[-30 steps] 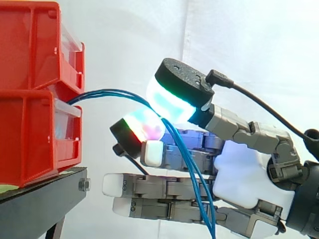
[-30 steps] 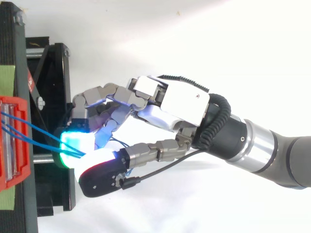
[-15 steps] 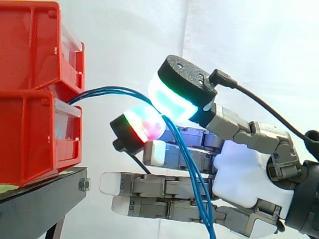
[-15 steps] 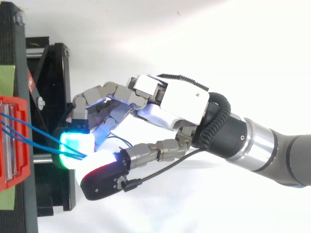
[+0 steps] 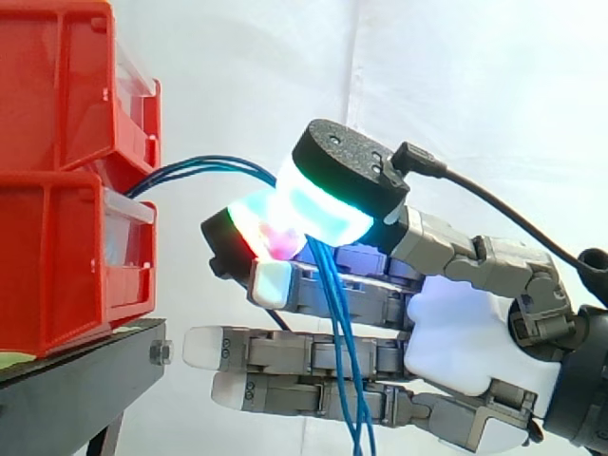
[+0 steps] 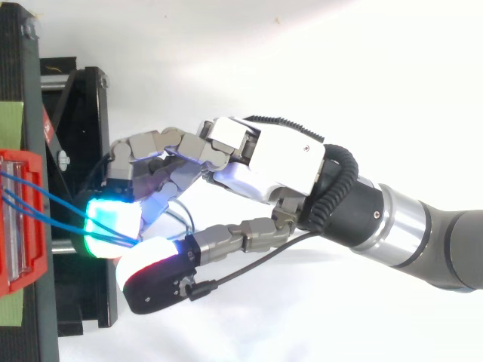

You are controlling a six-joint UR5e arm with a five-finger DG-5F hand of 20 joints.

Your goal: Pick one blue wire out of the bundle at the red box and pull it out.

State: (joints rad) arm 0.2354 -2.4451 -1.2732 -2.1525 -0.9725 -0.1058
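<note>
Where the blue wires (image 5: 209, 166) leave the gap between the upper red box (image 5: 57, 85) and the lower red box (image 5: 57, 271), they run as a close bundle. They rise in a shallow arc to the right and enter the robot hand (image 5: 456, 332). Past the pads the strands turn downward, cross in front of the lower fingers and hang to the bottom edge of the side view.

The robot hand is closed on the wires in a pinch. The thumb pad (image 5: 328, 204), glowing cyan with a green edge, sits on top of the bundle. One fingertip pad (image 5: 261, 233), glowing red and green, presses up from beneath. Whether the pinch holds one strand or several cannot be told. The other fingers (image 5: 304, 353) are extended nearly straight toward the boxes, below the pinch. Their white tips are near the lower red box and clear of it.

Seen from above, the wires (image 6: 47, 204) run diagonally from the boxes at the left edge, spread apart there and converging at the cyan pad. The robot hand (image 6: 279, 162) comes in from the right. Its pinch lies over the black stand (image 6: 90, 98), near the box fronts without touching them.

The stand (image 5: 76, 389) carries both boxes, and a white curtain (image 5: 475, 95) hangs behind.
</note>
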